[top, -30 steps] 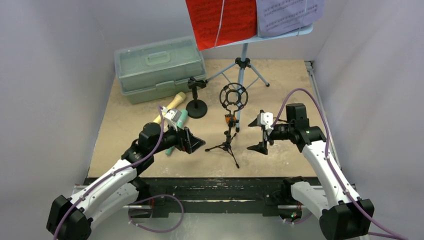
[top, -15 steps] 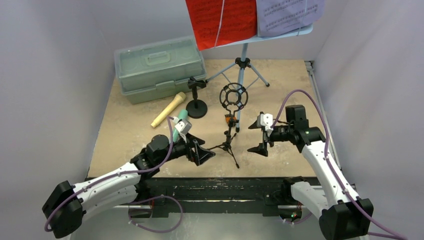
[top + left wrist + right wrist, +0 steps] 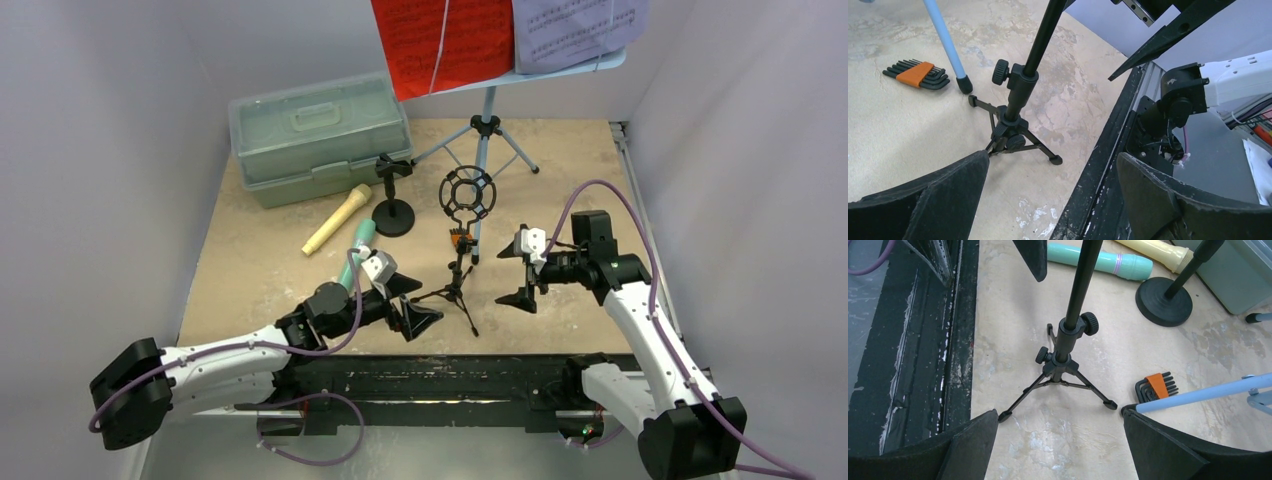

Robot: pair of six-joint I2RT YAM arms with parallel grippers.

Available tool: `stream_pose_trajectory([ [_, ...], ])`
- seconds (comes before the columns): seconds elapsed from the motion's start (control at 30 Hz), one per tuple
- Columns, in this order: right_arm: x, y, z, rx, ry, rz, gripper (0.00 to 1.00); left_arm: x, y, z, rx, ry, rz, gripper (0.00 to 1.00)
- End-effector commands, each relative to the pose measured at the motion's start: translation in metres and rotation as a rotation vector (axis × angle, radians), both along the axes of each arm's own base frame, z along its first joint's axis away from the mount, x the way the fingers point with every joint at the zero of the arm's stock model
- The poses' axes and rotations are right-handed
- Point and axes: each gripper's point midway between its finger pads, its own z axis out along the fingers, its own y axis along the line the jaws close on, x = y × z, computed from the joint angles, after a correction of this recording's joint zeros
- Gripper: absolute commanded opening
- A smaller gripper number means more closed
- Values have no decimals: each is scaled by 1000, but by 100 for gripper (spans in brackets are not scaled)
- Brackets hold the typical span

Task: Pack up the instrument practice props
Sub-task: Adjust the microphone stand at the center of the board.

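Right now the left gripper [image 3: 413,305] and right gripper [image 3: 520,273] hang spread wide and empty, flanking the black ring-top tripod mic holder [image 3: 461,250] standing upright on the tan desk [image 3: 260,270]. A finger clipping one thin leg could topple it.

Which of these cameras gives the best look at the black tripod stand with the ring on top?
The top external view: only there is the tripod stand whole, ring to legs, standing upright. The left wrist and right wrist views show just its lower pole, knobs and legs, close up; the ring is cut off.
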Motion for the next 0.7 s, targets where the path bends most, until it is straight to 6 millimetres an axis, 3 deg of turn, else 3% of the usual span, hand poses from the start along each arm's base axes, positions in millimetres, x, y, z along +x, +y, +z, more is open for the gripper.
stream_pose_trajectory([
  [0.0, -1, -1, -5, -5, -4, 6, 99, 6, -6, 16, -41, -111, 16, 100],
  [0.4, -1, -2, -5, -6, -8, 6, 99, 5, -7, 23, -122, -186, 19, 100],
  [0.67, -1, -2, -5, -7, -10, 6, 99, 8, -7, 15, -122, -154, 40, 100],
])
